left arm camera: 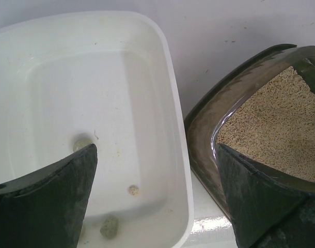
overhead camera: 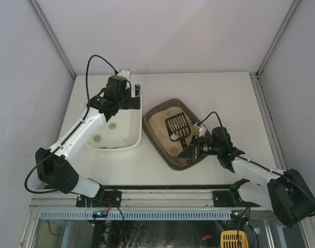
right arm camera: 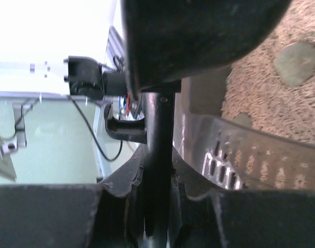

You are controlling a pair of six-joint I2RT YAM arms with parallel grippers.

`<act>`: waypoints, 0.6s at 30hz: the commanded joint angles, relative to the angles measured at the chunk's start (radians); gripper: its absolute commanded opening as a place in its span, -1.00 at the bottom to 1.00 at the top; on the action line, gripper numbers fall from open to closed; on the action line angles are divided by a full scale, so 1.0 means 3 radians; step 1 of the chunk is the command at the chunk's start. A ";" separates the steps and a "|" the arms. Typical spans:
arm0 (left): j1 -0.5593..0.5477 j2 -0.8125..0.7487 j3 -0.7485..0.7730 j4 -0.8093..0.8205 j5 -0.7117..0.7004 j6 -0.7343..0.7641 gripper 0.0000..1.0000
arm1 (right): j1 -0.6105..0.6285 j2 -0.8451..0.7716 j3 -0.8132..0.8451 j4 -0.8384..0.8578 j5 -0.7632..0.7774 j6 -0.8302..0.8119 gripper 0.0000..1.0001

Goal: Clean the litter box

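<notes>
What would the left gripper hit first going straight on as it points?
Likely the white tray, whose side wall runs between the fingers of the open left gripper. One finger may catch the litter box rim about then. Depth is unclear.

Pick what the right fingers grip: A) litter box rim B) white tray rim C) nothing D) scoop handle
D: the right fingers are shut on the handle of the scoop, whose slotted head is held over the litter box.
</notes>
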 commanded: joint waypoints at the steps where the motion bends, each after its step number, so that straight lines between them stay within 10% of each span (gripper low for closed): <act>1: 0.0002 -0.0137 -0.0036 0.0145 0.0014 0.0024 1.00 | -0.0156 -0.0029 0.0000 0.0479 -0.0130 0.0136 -1.00; 14: 0.0011 -0.0131 -0.0039 0.0152 -0.0016 0.0074 1.00 | 0.0132 0.0032 0.0284 -0.0031 0.0061 -0.0172 -1.00; 18: 0.0188 -0.0076 0.0062 -0.0042 0.0753 0.0011 1.00 | 0.0019 0.0009 0.0110 0.0341 -0.0003 0.0055 -1.00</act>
